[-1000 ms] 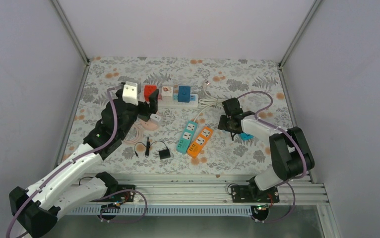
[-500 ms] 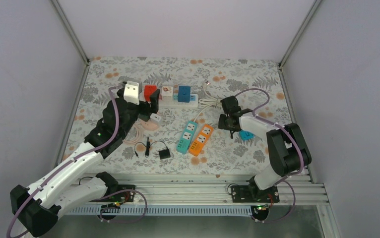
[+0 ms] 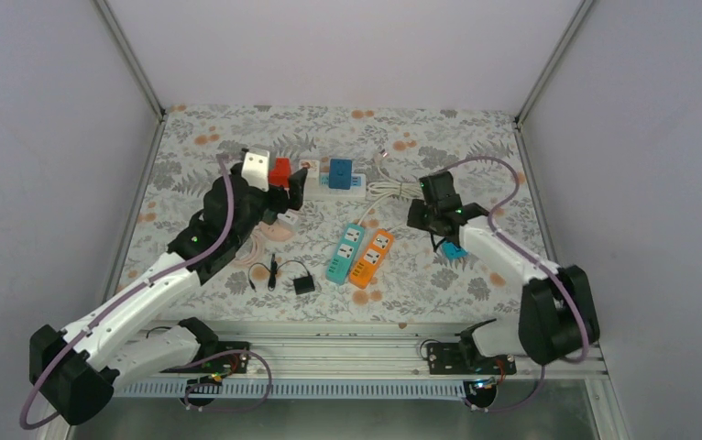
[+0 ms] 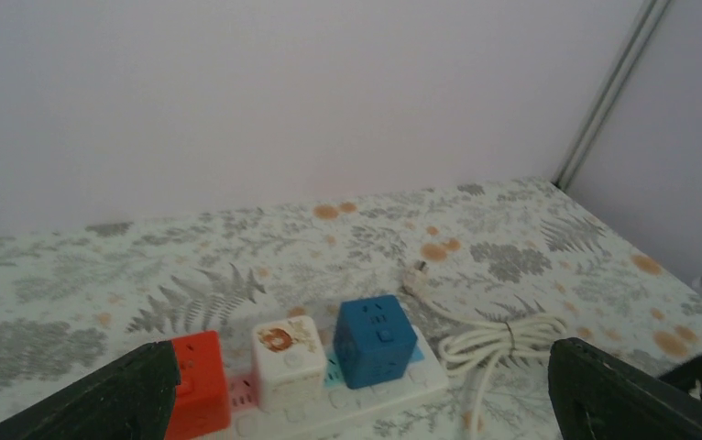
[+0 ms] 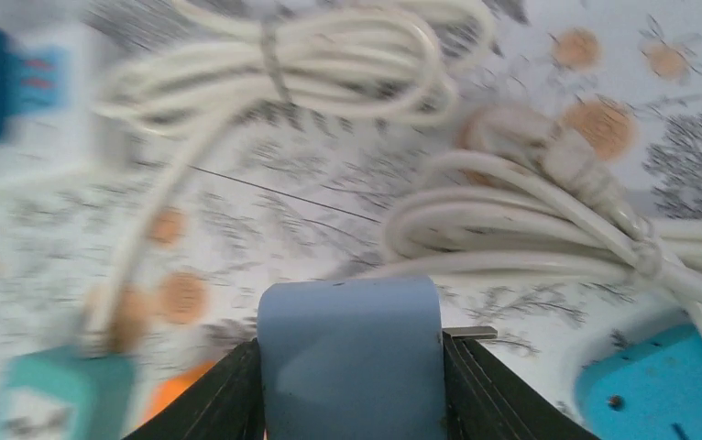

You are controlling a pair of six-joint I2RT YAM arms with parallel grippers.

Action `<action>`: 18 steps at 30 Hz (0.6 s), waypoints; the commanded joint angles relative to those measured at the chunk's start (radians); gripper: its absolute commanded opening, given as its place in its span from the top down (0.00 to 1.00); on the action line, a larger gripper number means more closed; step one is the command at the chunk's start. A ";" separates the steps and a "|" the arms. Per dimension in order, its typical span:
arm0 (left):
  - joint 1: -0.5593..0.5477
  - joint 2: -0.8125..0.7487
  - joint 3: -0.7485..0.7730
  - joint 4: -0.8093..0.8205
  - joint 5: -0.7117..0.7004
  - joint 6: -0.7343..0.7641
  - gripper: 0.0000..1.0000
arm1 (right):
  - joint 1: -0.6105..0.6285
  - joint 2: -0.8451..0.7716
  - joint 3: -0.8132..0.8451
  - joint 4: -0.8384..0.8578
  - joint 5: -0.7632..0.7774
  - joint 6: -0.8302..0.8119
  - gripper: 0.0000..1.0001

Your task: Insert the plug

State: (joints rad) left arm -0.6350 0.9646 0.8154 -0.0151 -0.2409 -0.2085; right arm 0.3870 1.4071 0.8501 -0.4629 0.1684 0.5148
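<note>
**Top view.** We see the whole table (image 3: 191,137), which neither wrist camera gives. The left gripper (image 3: 290,188) hangs at the left end of the white power strip (image 3: 355,189), just beside the red cube (image 3: 279,171). A white cube (image 3: 309,168) and a blue cube (image 3: 340,171) sit next along the strip. The right gripper (image 3: 421,218) is low over the cloth, between the coiled white cable (image 3: 389,190) and a blue strip (image 3: 455,250). A teal strip (image 3: 345,249) and an orange strip (image 3: 371,258) lie side by side to its left. From here we cannot tell what either gripper holds.

**Left wrist view.** Here we find the left gripper spread wide. Its two dark fingers (image 4: 100,403) stand at opposite lower corners of the frame, with nothing between them. The three cubes stand upright on the strip ahead.

**Right wrist view.** Only this view shows the plug (image 5: 349,353), a smooth grey-blue block with a rounded top. It is clamped between the right gripper's black fingers (image 5: 228,394), which press on both its sides. A thin metal prong (image 5: 471,332) juts from its right edge. The plug is held over the patterned cloth, below the white cable loops. The teal and orange strips are at lower left and the blue strip at lower right. The left half of the frame is blurred.
</note>
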 commanded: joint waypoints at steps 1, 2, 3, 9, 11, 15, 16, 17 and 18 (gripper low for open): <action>0.004 0.055 0.013 0.060 0.110 -0.068 0.00 | 0.010 -0.135 -0.011 0.123 -0.174 0.062 0.55; 0.004 0.072 0.008 0.077 0.133 -0.092 0.00 | 0.010 -0.159 -0.019 0.167 -0.248 0.087 0.55; 0.004 0.087 0.002 0.098 0.163 -0.106 0.00 | 0.010 -0.181 -0.028 0.214 -0.306 0.109 0.55; 0.003 0.178 -0.059 0.272 0.325 -0.251 0.00 | 0.051 -0.258 -0.057 0.442 -0.423 0.331 0.56; -0.008 0.207 -0.090 0.333 0.330 -0.305 0.00 | 0.056 -0.262 -0.062 0.455 -0.421 0.444 0.57; -0.049 0.281 -0.097 0.393 0.315 -0.351 0.03 | 0.079 -0.245 -0.075 0.495 -0.431 0.602 0.58; -0.059 0.301 -0.093 0.404 0.315 -0.359 0.04 | 0.088 -0.242 -0.074 0.506 -0.431 0.625 0.58; -0.067 0.320 -0.090 0.417 0.320 -0.368 0.05 | 0.095 -0.238 -0.071 0.516 -0.429 0.644 0.58; -0.073 0.338 -0.088 0.434 0.329 -0.378 0.07 | 0.104 -0.236 -0.067 0.524 -0.426 0.657 0.58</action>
State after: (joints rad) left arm -0.6804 1.2522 0.7219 0.2935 0.0505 -0.5110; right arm 0.4614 1.1614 0.7879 -0.0349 -0.2390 1.0069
